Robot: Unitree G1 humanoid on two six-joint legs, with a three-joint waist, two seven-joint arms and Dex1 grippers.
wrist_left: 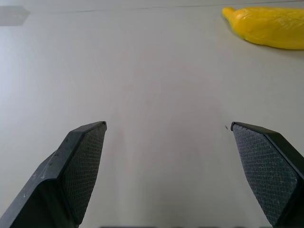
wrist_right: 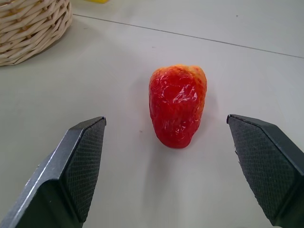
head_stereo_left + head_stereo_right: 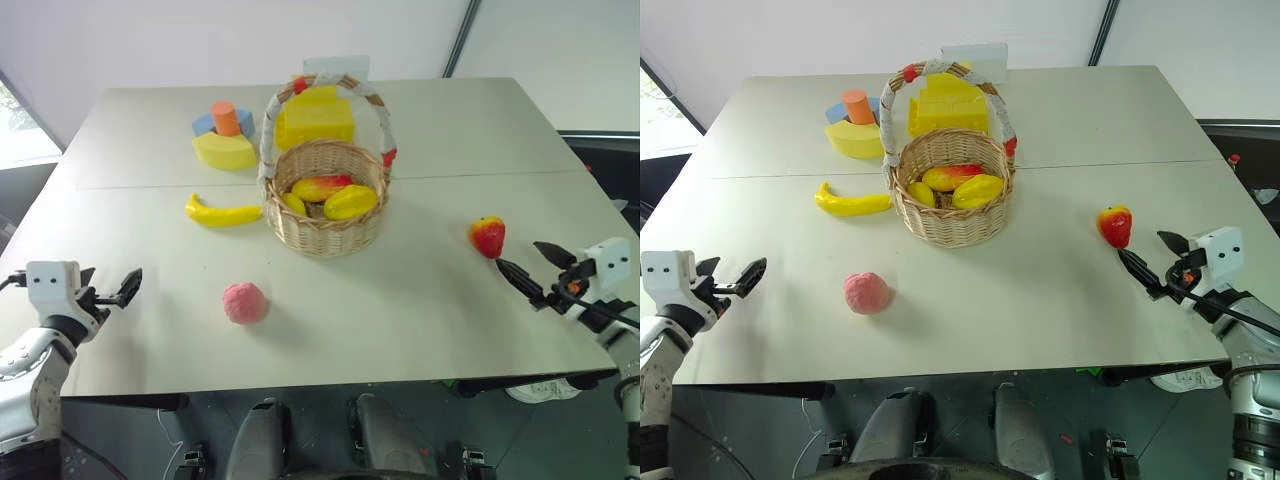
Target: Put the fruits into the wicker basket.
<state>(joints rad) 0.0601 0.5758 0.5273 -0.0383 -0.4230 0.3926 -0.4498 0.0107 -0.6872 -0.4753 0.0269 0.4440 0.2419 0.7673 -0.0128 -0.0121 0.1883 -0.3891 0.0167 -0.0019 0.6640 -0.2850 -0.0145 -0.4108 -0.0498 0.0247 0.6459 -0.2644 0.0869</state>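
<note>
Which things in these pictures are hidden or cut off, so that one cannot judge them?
- Wicker basket, head views: its wall hides the lower fruits, so their count is unclear.
- Blue block, head views: the orange block and yellow wedge cover most of it.
- White card, head views: the yellow block hides its base.
- Banana, left wrist view: cut by the edge.

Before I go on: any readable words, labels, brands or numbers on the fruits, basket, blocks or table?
None: no readable text anywhere.
The banana, pink fruit, strawberry-like fruit, wicker basket and foam blocks carry no print.
The white card behind the basket looks blank.
</note>
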